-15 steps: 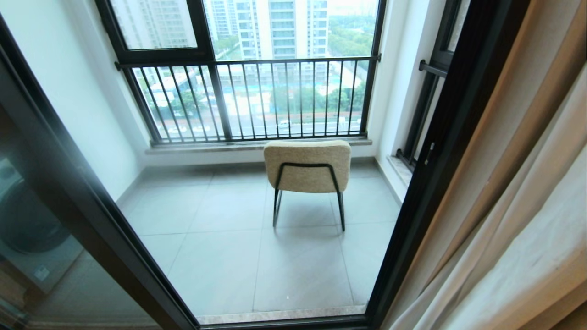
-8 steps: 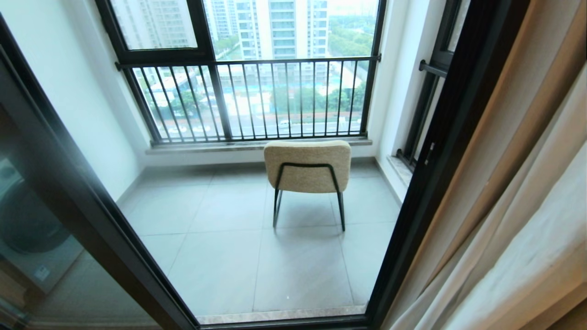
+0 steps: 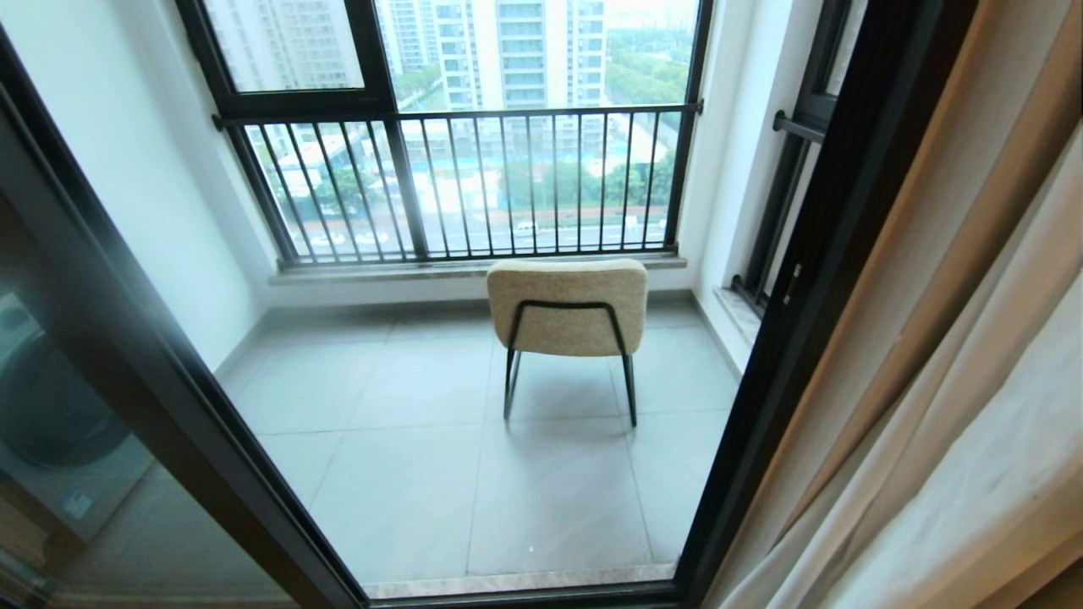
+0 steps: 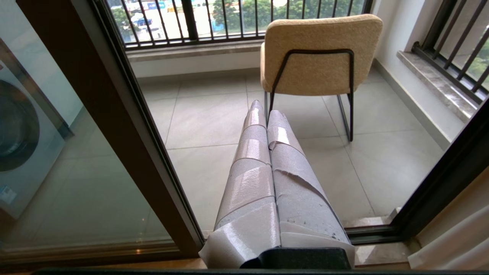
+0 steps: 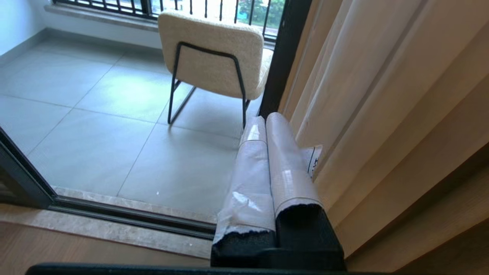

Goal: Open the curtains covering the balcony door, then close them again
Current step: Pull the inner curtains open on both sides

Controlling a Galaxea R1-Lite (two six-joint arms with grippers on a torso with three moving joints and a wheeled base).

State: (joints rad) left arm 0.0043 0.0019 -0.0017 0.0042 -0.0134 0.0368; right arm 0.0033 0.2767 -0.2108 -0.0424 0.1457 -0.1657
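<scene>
Currently, left to right: washing machine [image 3: 51, 423] behind the fixed glass pane, then the balcony door [image 3: 804, 279] frame with the doorway uncovered and a beige chair [image 3: 567, 306] out on the tiles. Left end effector [image 4: 263, 110] is parked, fingers pressed together, holding nothing. Right end effector [image 5: 265, 122] sits just beside the curtains [image 3: 956, 474], tips closed on nothing; no fabric between them. Curtains are bunched at the right edge against the tan drape [image 3: 973, 220], and their folds have shifted slightly versus a second ago. My read: opening is done, closing not started; right arm needs a fresh grip on the sheer edge.
</scene>
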